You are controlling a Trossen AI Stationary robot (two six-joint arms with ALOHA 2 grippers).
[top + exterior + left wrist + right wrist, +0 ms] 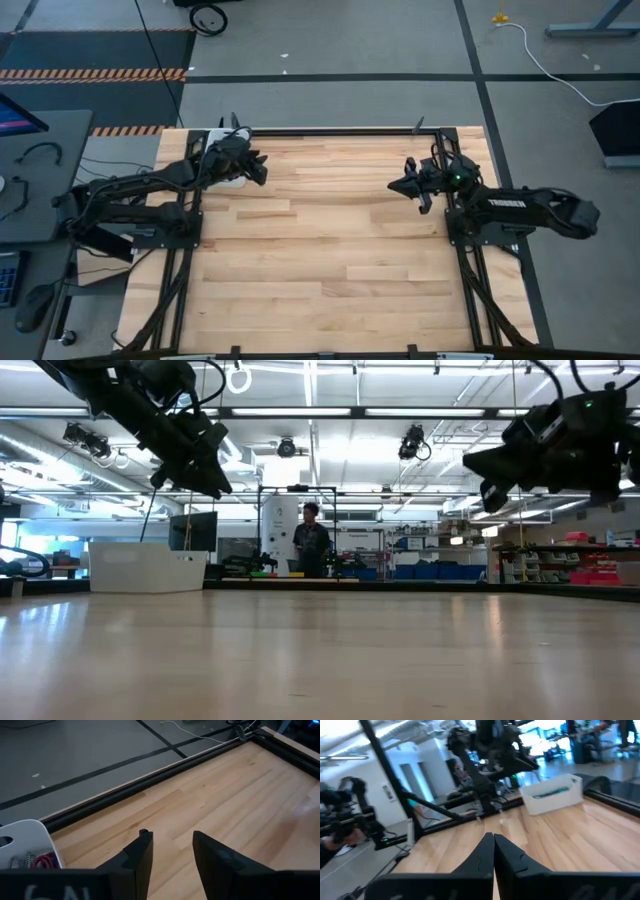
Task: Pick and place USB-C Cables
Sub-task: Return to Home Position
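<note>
Wooden table (pixel 330 260), with one white bin (pixel 148 570) at its far left corner. The left gripper (pixel 170 837) hovers over that bin, fingers spread, nothing between them. The right gripper (pixel 493 839) hangs above the far right side, fingers pressed together. In the bin are coiled USB-C Cables (pixel 30 861), side by side, one grey-braided, one pink, one teal-green. Only their ends show, so I can't tell their long axis.

Clearance: mid table (pixel 330 260) open, obstacles at far edge only.
Wood btwn L gripper (pixel 258 168) and R gripper (pixel 402 185) is free; both hang above the surface, w/ room to pass beneath (low view). Far-left corner: white bin (pixel 148 568) stands under L arm. A black rail (pixel 330 130) rims the table edge.
</note>
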